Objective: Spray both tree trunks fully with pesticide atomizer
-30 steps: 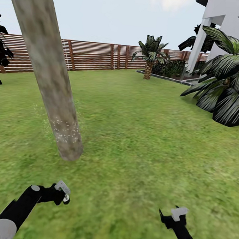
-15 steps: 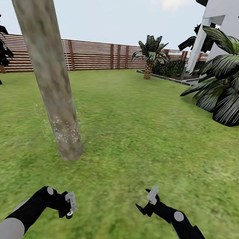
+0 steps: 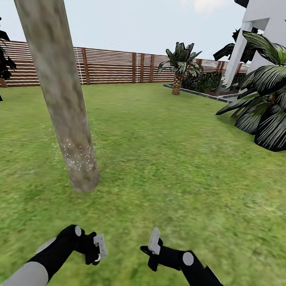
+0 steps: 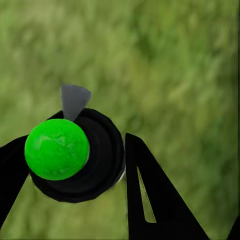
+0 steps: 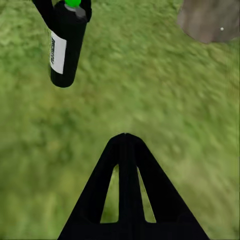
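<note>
Pesticide atomizer, a black cylindrical bottle with a white label and green cap [image 5: 65, 47], sits clamped between the left gripper's [image 3: 97, 251] fingers, low over the green lawn [image 3: 179, 170] at near left. The right gripper [image 5: 126, 165], near right, has its black fingers pressed together, empty. Farther left stands the thick mottled grey-tan tree trunk [image 3: 61, 95], white droplets speckling its base. Beyond runs the brown slatted wooden fence [image 3: 113, 67].

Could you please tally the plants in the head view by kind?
Thick mottled tree trunk: 1
Scaly-trunked short palm: 1
Broad-leaved dark plant by the house: 1
Dark tree at the fence's left end: 1
Total: 4, plus the low shrubs in the bed and the dark plant behind the house column
</note>
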Controlling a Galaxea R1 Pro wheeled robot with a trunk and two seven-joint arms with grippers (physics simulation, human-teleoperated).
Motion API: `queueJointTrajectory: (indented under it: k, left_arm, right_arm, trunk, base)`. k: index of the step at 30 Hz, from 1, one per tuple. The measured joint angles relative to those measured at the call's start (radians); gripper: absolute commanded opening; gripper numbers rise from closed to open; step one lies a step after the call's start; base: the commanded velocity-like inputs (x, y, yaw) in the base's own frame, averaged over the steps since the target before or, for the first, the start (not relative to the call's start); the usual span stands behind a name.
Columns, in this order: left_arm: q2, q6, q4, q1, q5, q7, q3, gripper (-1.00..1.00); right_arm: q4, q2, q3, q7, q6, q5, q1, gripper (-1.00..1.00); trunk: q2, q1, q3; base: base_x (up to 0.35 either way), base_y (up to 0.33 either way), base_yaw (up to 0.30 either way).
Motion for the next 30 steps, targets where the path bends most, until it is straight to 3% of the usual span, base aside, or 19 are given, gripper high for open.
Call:
queueJointTrajectory:
  k: [5,6,9,13,18,30]
  left_arm:
    - [-0.025,-0.005,0.001,0.001,-0.007,-0.001,-0.004,-1.00]
    - [-0.027,-0.003,0.002,0.002,-0.002,0.000,-0.065,-1.00]
    - [-0.041,-0.003,0.002,0.001,0.002,0.000,-0.110,-1.00]
    - [-0.084,-0.001,0.001,0.001,0.003,0.003,-0.120,-1.00]
    - [-0.113,0.003,0.000,0.001,0.004,0.005,-0.119,-1.00]
    - [-0.132,-0.005,-0.012,0.000,0.011,0.013,-0.112,-1.00]
  right_arm:
    - [-0.070,0.012,0.010,0.051,0.003,-0.002,-0.001,-1.00]
    - [-0.077,0.013,0.010,0.056,0.003,-0.002,-0.001,-1.00]
    - [-0.079,0.013,0.009,0.057,0.003,-0.003,-0.001,-1.00]
    - [-0.083,0.016,0.009,0.057,0.003,-0.004,-0.001,-1.00]
    - [-0.095,0.016,0.009,0.058,0.003,-0.004,-0.001,-1.00]
    - [-0.094,0.016,0.010,0.058,0.003,-0.004,-0.001,-1.00]
  trunk:
    - [0.000,0.000,0.000]
    - [0.000,0.000,0.000]
    - [0.000,0.000,0.000]
    - [0.000,0.000,0.000]
    - [0.000,0.000,0.000]
    - [0.000,0.000,0.000]
  base:
    - [0.000,0.000,0.000]
    - [0.000,0.000,0.000]
    - [0.000,0.000,0.000]
    - [0.000,0.000,0.000]
    - [0.000,0.000,0.000]
    - [0.000,0.000,0.000]
